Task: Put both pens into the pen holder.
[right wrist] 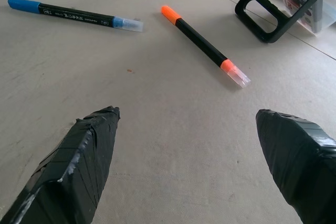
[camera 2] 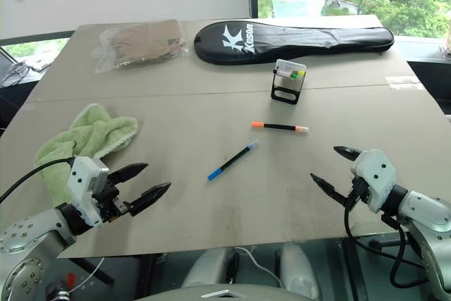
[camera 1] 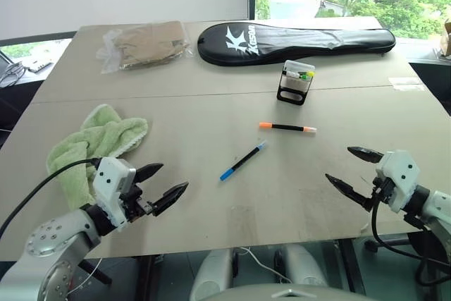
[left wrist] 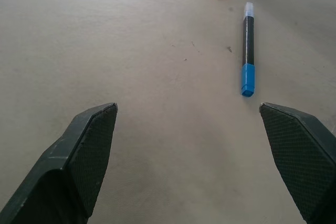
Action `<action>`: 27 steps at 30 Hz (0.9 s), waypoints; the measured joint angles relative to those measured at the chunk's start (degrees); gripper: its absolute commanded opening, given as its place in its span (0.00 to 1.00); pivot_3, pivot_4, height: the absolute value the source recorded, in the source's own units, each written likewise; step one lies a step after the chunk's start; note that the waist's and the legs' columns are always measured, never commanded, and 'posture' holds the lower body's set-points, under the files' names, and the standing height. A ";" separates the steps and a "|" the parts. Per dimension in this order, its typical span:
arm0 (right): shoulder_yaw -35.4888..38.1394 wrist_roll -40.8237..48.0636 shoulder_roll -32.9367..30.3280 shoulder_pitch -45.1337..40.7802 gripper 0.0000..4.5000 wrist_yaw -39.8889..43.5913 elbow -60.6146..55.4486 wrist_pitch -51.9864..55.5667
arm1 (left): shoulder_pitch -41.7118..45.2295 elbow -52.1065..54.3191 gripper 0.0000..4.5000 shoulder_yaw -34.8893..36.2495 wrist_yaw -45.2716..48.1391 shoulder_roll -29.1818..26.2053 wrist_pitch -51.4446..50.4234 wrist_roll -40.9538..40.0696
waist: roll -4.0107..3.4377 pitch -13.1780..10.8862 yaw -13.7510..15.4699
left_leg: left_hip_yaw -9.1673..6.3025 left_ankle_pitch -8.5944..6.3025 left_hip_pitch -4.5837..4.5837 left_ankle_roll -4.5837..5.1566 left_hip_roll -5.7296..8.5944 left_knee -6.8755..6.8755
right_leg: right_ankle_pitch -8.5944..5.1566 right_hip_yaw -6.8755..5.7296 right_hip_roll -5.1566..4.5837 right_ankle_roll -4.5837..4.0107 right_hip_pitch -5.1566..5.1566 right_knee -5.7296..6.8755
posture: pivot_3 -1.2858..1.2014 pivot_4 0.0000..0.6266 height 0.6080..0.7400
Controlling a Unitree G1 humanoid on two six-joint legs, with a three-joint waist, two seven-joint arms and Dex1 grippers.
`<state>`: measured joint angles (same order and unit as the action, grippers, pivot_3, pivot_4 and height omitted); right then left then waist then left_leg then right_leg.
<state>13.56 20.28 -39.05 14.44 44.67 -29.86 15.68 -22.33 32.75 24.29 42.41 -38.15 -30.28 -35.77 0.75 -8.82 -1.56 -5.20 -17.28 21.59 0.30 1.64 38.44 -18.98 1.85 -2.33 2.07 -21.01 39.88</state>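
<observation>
Head view first: both pens lie flat in the middle of the table (camera 1: 211, 209), with lots of bare top around them and nothing close by. The orange pen (camera 1: 287, 127) runs almost straight across, orange cap toward the robot's left. The blue pen (camera 1: 242, 161) lies nearer the robot on a diagonal, blue cap at the near-left end and pale tip aimed far-right, roughly toward the orange pen. The two are near each other but not touching. The holder (camera 1: 297, 82) stands upright beyond the orange pen, right by the seam in the table, and seems to have a few small markers in it, though that's hard to make out. Behind it, along the far edge, lies the black bag (camera 1: 296, 41), with a plastic packet (camera 1: 144, 45) to its left. A green towel (camera 1: 95, 147) sits on the near-left side.

The left gripper (camera 1: 163, 185) hangs over the near edge beside the towel, jaws spread wide and empty. The right gripper (camera 1: 352, 168) is at the near-right edge, also spread and empty.

Left wrist view: bare table between the fingers (left wrist: 86, 153), blue pen ahead, orange pen past it.

Right wrist view: both pens ahead, holder's black base beyond the orange one.
</observation>
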 measured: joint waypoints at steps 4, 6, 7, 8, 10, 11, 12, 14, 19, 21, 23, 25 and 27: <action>-4.50 -1.16 -4.89 -9.14 0.99 -0.01 1.43 7.37 | 3.28 1.13 1.00 -1.49 0.89 -0.98 -0.36 -1.32 | -0.07 -0.06 -0.41 | 0.11 0.01 -0.08 0.01 0.01 0.05 | 0.05 0.11 0.00 -0.06 0.06 0.01 | 0.52 0.24 1.00; -9.78 -1.35 -8.18 -20.57 0.99 0.21 1.59 15.90 | 6.35 4.15 1.00 -2.97 2.55 -2.67 -0.33 -3.05 | -0.13 -0.11 -0.70 | 0.13 0.01 -0.31 0.02 0.00 -0.03 | 0.07 0.13 0.02 -0.08 0.27 -0.02 | 0.52 0.24 1.00; -11.98 -0.92 -8.84 -25.79 0.99 0.55 1.67 20.22 | 7.67 5.86 1.00 -3.01 3.44 -3.17 -0.18 -4.10 | -0.12 -0.10 -0.61 | 0.07 0.00 -0.32 0.01 -0.04 -0.05 | 0.07 0.06 0.04 -0.08 0.27 -0.05 | 0.52 0.24 1.00; -13.94 -0.46 -9.17 -29.62 0.99 1.02 2.18 23.79 | 8.09 6.35 1.00 -3.14 3.90 -3.46 -0.15 -4.48 | -0.13 -0.10 -0.63 | 0.07 0.01 -0.34 -0.01 -0.07 -0.15 | 0.06 0.05 0.07 -0.09 0.26 -0.09 | 0.52 0.24 1.00; -20.12 -0.02 -8.43 -39.11 0.99 1.80 6.08 31.95 | 8.41 6.22 1.00 -4.03 5.18 -4.45 -0.01 -4.66 | -0.13 -0.12 -0.67 | 0.01 0.10 -0.22 -0.19 -0.14 -0.24 | 0.06 -0.05 0.12 -0.10 0.15 -0.18 | 0.52 0.24 1.00; -22.37 -0.31 -7.69 -42.69 0.99 1.94 7.66 34.36 | 8.73 6.39 1.00 -4.53 5.62 -4.92 0.14 -4.61 | -0.17 -0.15 -0.72 | 0.04 0.11 0.00 -0.21 -0.14 -0.25 | 0.06 -0.01 0.13 -0.10 -0.06 -0.18 | 0.52 0.24 1.00; -25.86 -1.18 -6.16 -48.01 0.99 1.94 10.42 37.95 | 8.77 6.35 1.00 -4.77 6.20 -5.22 0.48 -4.24 | -0.19 -0.15 -0.92 | 0.15 0.12 0.25 -0.23 -0.13 -0.18 | 0.06 0.14 0.15 -0.10 -0.37 -0.06 | 0.52 0.24 1.00; -33.57 -3.39 -1.85 -59.91 0.99 2.10 17.79 44.57 | 8.91 6.17 1.00 -5.71 7.08 -5.54 1.66 -2.98 | -0.24 -0.18 -1.33 | 0.24 0.13 0.38 -0.24 -0.11 -0.19 | 0.07 0.27 0.13 -0.10 -0.61 -0.01 | 0.52 0.24 1.00; -44.46 -8.81 8.84 -78.11 0.99 2.23 37.97 49.04 | 7.51 5.78 1.00 -6.79 7.32 -4.86 3.34 -1.25 | -0.22 -0.17 -0.93 | 0.18 0.13 0.59 -0.24 -0.10 -0.21 | 0.07 0.16 0.08 -0.10 -0.84 -0.05 | 0.52 0.24 1.00; -47.27 -11.33 13.55 -83.02 0.99 2.57 48.42 48.13 | 6.00 5.86 1.00 -6.87 7.20 -4.25 4.02 -0.45 | -0.22 -0.18 -0.81 | 0.13 0.13 0.60 -0.24 -0.05 -0.20 | 0.07 0.12 0.04 -0.10 -0.85 -0.05 | 0.52 0.24 1.00; -49.94 -13.49 15.85 -85.30 0.94 4.04 54.83 46.12 | 5.07 5.98 1.00 -6.82 6.72 -3.72 4.43 -0.20 | -0.23 -0.18 -0.64 | 0.04 0.13 0.63 -0.25 0.00 -0.19 | 0.07 0.02 -0.02 -0.10 -0.85 -0.06 | 0.52 0.24 1.00; -52.34 -15.51 17.46 -85.87 0.83 5.72 59.20 43.93 | 4.47 6.30 1.00 -6.75 5.94 -3.40 4.50 -0.17 | -0.23 -0.18 -0.69 | -0.01 0.13 0.66 -0.24 0.04 -0.18 | 0.07 -0.03 -0.07 -0.09 -0.85 -0.06 | 0.52 0.24 1.00; -54.35 -17.26 18.62 -85.84 0.64 7.88 62.66 41.61 | 4.14 7.23 1.00 -6.75 4.97 -3.12 4.43 -0.23 | -0.25 -0.19 -0.82 | -0.01 0.13 0.70 -0.25 0.05 -0.18 | 0.07 -0.03 -0.08 -0.09 -0.90 -0.05 | 0.52 0.24 1.00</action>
<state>-40.80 3.02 -20.43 -71.40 52.55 32.79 57.28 -18.19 39.98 17.54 47.38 -41.27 -25.85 -36.00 0.50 -9.01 -2.38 -5.21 -17.15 22.30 0.06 1.69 38.26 -18.90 1.82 -2.41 1.98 -21.90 39.83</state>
